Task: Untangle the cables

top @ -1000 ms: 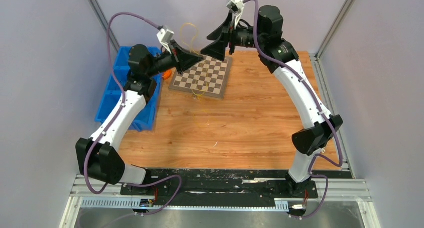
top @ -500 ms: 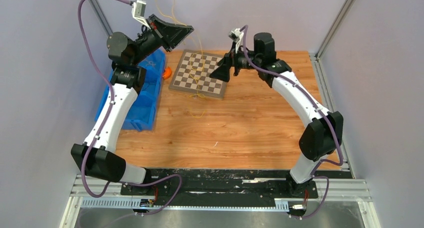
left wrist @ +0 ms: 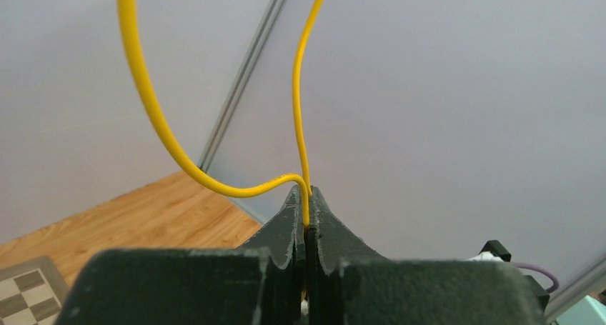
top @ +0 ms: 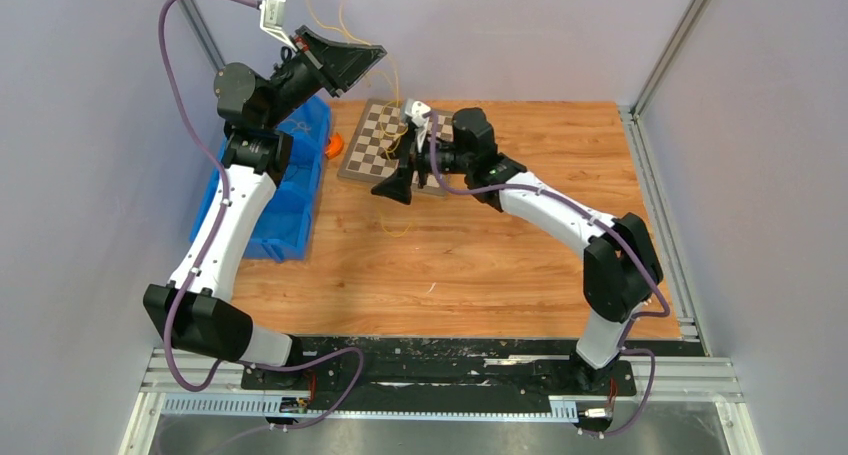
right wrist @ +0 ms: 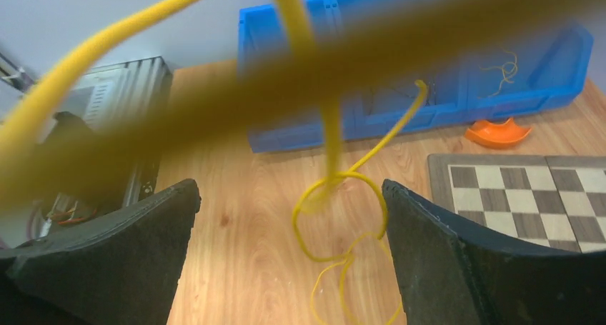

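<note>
A thin yellow cable [top: 398, 87] hangs from my left gripper [top: 372, 55], which is raised high over the table's back left. In the left wrist view the left gripper [left wrist: 306, 193] is shut on the cable [left wrist: 151, 118], which loops up out of the jaws. The cable's lower end lies in loops [top: 399, 221] on the wood. My right gripper [top: 393, 192] is open and low at the chessboard's near edge. In the right wrist view the right gripper [right wrist: 289, 189] has wide jaws either side of the hanging cable [right wrist: 341, 218], not touching it. No blue-grey or dark cables show among it.
A chessboard mat [top: 372, 135] lies at the back centre and also shows in the right wrist view [right wrist: 529, 196]. A blue bin [top: 270, 210] holding thin wires stands at the left [right wrist: 429, 61]. A small orange object [top: 333, 145] lies between them [right wrist: 498, 133].
My left gripper has risen up and left, lifting the yellow cable. My right gripper has swung down and left from above the board's back to low around the hanging cable.
</note>
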You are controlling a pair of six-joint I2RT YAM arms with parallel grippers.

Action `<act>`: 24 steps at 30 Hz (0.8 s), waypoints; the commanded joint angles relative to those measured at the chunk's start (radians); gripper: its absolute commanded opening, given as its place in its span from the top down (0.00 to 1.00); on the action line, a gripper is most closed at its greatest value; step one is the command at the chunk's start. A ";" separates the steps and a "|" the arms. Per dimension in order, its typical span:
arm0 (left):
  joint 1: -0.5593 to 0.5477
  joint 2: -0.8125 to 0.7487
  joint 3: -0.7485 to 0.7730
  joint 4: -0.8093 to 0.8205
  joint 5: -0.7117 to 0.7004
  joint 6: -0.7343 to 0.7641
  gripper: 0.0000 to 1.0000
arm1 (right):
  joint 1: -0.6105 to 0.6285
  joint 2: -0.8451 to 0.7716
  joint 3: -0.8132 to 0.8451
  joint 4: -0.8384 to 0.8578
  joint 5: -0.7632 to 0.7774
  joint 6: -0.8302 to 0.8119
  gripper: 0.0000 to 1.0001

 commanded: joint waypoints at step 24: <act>0.463 0.413 0.504 -0.263 -0.089 0.347 1.00 | -0.093 0.009 -0.183 -0.029 0.130 -0.078 1.00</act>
